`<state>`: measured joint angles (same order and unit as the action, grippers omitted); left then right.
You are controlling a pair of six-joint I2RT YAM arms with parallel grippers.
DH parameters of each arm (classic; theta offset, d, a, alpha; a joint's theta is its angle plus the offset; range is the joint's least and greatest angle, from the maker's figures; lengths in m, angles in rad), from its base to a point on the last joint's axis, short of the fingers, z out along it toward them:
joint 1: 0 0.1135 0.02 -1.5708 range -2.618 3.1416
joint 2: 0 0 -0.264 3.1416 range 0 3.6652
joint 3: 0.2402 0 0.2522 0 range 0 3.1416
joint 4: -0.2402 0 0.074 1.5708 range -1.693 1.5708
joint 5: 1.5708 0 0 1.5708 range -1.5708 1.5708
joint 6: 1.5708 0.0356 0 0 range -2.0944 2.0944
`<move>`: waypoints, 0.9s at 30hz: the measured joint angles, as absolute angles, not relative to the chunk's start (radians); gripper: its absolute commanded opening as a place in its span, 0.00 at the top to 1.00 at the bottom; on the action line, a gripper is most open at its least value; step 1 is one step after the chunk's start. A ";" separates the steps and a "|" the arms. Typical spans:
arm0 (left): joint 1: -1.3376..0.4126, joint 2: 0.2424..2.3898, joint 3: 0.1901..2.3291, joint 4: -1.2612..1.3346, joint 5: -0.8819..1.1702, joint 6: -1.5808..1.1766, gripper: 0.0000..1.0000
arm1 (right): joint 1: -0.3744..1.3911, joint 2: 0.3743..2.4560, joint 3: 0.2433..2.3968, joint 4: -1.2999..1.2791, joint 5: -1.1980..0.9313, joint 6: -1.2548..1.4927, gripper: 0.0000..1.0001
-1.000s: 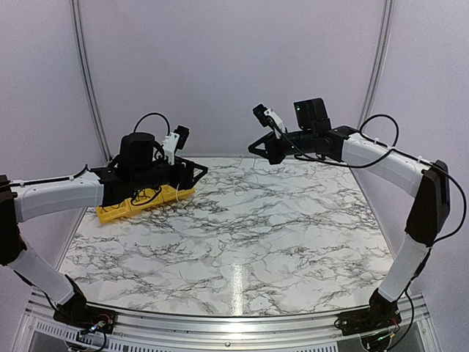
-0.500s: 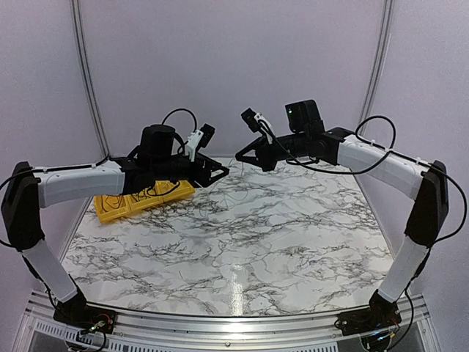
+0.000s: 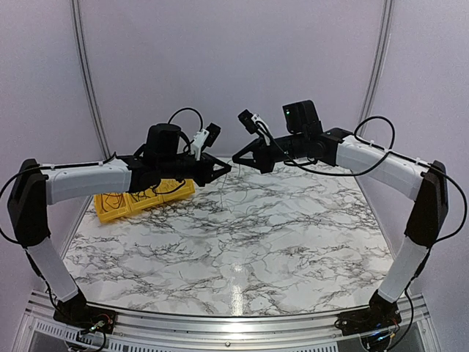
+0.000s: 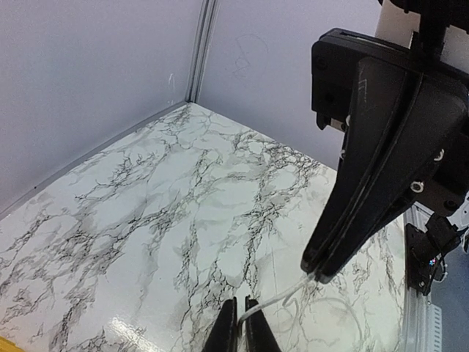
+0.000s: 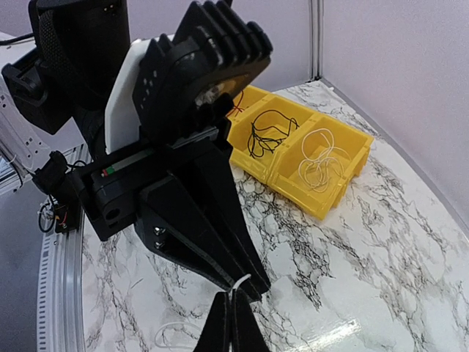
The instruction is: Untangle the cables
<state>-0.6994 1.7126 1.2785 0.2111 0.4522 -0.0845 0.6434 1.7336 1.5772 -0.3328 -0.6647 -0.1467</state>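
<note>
A thin pale cable (image 4: 287, 298) is stretched a short way in mid-air between my two grippers, above the far middle of the table. My left gripper (image 3: 227, 168) is shut on one part of it, the wire showing between its fingertips (image 4: 227, 331). My right gripper (image 3: 236, 157) is shut on the same cable (image 5: 242, 281) just beside, tip to tip with the left. A slack pale loop (image 4: 350, 309) hangs below the two grips. More cables lie in the yellow bins: black ones (image 5: 265, 132) and pale ones (image 5: 320, 160).
The yellow bins (image 3: 110, 213) stand at the far left of the marble table (image 3: 293, 242), below the left arm. Pale walls enclose the back and both sides.
My left arm swung right from over the yellow bins to meet the right gripper, and its jaws closed on the pale cable. The right gripper drifted slightly left, staying shut.
</note>
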 measured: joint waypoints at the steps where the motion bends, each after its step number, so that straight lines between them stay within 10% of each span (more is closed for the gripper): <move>1: -0.699 1.715 1.281 0.213 0.452 -0.084 0.98 | 0.643 1.734 1.577 -0.333 -0.664 -0.147 1.00; 11: -0.682 1.718 1.282 0.213 0.355 -0.078 1.00 | 0.619 1.724 1.572 -0.325 -0.638 -0.114 0.48; 27: -0.484 1.718 1.439 0.004 0.151 -0.025 1.00 | 0.539 1.579 1.378 -0.327 -0.566 -0.139 0.45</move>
